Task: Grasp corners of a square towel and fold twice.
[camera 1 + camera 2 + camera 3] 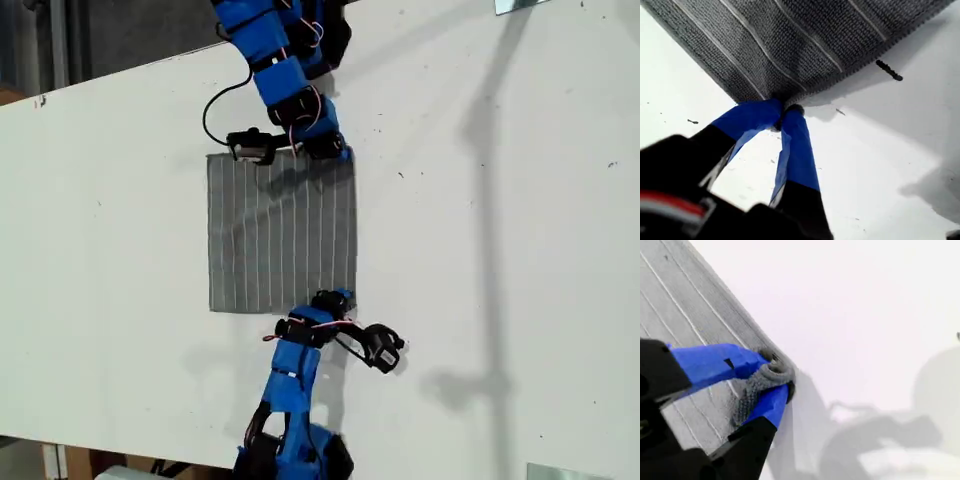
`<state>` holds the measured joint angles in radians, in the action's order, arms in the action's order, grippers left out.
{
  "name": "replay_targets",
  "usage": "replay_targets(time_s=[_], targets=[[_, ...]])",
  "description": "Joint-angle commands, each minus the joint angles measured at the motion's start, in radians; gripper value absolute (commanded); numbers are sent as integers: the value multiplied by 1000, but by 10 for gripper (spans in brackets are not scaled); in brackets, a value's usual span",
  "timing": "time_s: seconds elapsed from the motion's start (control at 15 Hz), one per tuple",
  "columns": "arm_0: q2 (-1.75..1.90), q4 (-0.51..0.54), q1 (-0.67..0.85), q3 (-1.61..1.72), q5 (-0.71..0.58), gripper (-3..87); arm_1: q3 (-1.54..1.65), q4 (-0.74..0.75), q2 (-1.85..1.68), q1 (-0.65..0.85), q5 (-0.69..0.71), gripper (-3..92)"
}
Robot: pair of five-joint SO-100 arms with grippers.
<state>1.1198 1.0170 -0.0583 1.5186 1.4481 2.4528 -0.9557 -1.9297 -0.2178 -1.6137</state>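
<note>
Blue fingers [797,150] of my first gripper [784,111] are filling the near part of the first wrist view. Their tips are meeting on the first corner [785,100] of the towel [790,45] and pinching it between them. Past the fingertips the grey striped cloth is spreading away flat on the white table [865,160]. A small dark mark [888,70] is lying on the table just beyond the cloth's edge, apart from the fingers.

My second gripper [777,374] is clamping the second corner [755,387]. The fabric is bunching into a small roll between the two fingertips, while the rest of the cloth is lying beneath and behind the fingers. Bare table is stretching out beyond the tips.

In the exterior view the towel [280,235] is lying spread out between the two arms. My first gripper [338,298] and my second gripper [335,152] are each sitting at one end of the cloth's edge on the exterior view's right.
</note>
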Motion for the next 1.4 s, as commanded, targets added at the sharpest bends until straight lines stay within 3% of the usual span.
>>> replay_targets(time_s=[0.0, 0.2, 0.4, 0.53, 0.93, 1.13, 1.33], targets=[[5, 97, -37, -77, 23, 0, -52, -40, -32, -44, -26, -1], [6, 219, -97, -187, 28, 0, -58, -118, -100, -143, -110, -1], [9, 451, -232, -370, 84, 0, -86, -146, -161, -319, -242, -1], [21, 532, -321, -468, 140, 0, -120, -133, -143, -428, -331, -1], [14, 442, -446, -502, 258, 0, -249, 23, 64, -629, -474, -1], [25, 456, -416, -568, 189, 0, -331, -95, 57, -572, -420, -1], [89, 488, -308, -603, 69, 0, -391, -299, -51, -410, -272, -1]])
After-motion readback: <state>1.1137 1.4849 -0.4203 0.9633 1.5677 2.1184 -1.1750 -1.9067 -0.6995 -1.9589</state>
